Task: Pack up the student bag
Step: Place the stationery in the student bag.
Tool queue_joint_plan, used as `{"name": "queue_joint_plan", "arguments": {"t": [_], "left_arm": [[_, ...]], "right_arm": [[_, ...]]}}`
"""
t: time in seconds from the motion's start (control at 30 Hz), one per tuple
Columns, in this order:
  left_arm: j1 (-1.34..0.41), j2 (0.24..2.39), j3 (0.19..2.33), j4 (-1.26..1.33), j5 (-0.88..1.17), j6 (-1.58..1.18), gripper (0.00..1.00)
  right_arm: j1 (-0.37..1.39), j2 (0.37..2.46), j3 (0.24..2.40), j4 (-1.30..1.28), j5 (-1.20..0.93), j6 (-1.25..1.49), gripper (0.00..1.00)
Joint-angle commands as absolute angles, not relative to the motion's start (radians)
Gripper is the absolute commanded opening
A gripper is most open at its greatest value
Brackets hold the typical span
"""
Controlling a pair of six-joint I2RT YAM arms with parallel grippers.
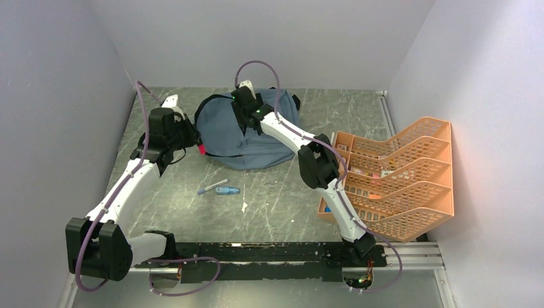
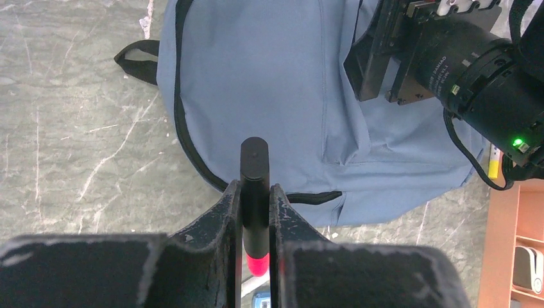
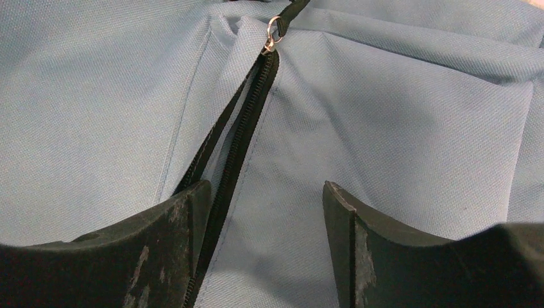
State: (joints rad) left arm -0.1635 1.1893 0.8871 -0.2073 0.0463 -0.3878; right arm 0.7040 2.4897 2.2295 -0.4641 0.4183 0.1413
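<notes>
Grey marbled tabletop (image 1: 276,212) between pale walls (image 1: 51,96) bears the student bag (image 1: 256,138).

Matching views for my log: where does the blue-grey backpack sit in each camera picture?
Top external: student bag at centre back of the table, under the right arm.
Left wrist: upper middle, beyond the black marker in the left gripper.
Right wrist: fills the frame.
Shared landmark: the open right gripper over the bag.

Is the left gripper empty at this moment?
No, the left gripper is shut on a black marker with a red band.
</notes>
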Motion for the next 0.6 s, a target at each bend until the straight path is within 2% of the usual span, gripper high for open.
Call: {"name": "queue_joint_plan", "arguments": {"t": [0.0, 0.1, 0.17, 0.33, 0.57], "left_arm": [[-0.152, 1.180, 0.881, -0.176, 0.064, -0.373, 0.05], [-0.150, 1.175, 0.879, -0.176, 0.064, -0.373, 0.05], [-0.149, 1.174, 0.879, -0.176, 0.064, -0.373, 0.05], [-0.146, 1.173, 0.877, -0.174, 0.067, -0.373, 0.05], [-0.143, 1.173, 0.877, -0.173, 0.072, -0.372, 0.05]], "right_arm": [[0.706, 2.533, 2.260, -0.510, 0.438, 0.110, 0.69], [0.706, 2.545, 2.255, -0.527, 0.485, 0.089, 0.67], [0.706, 2.542, 2.239, -0.526, 0.513, 0.069, 0.62], [0.706, 2.528, 2.213, -0.519, 0.561, 0.042, 0.38], [0.703, 2.481, 2.184, -0.491, 0.570, 0.041, 0.11]]}}
